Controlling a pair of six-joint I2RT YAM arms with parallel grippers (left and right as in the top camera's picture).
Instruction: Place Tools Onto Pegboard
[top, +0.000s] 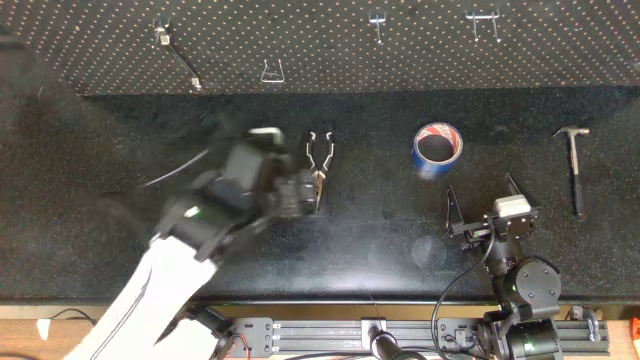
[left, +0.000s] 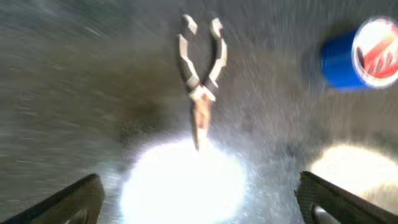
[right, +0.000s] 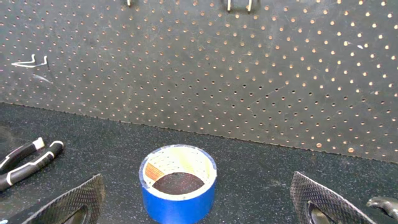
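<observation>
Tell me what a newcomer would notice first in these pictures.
The blue tape roll stands out first, hole up on the dark table, right of centre, in front of the pegboard. Next come the pliers to its left, lying flat with the left gripper open just short of their nose. A hammer lies alone at the far right.

One pair of pliers (top: 318, 160) at centre, one roll of blue tape (top: 437, 148) right of centre and one hammer (top: 574, 165) at far right lie on one black table (top: 380, 230). Four metal hooks (top: 272, 72) line the single pegboard (top: 330, 50) along the top. Two robot arms (top: 190, 240) stand at the bottom edge.
</observation>
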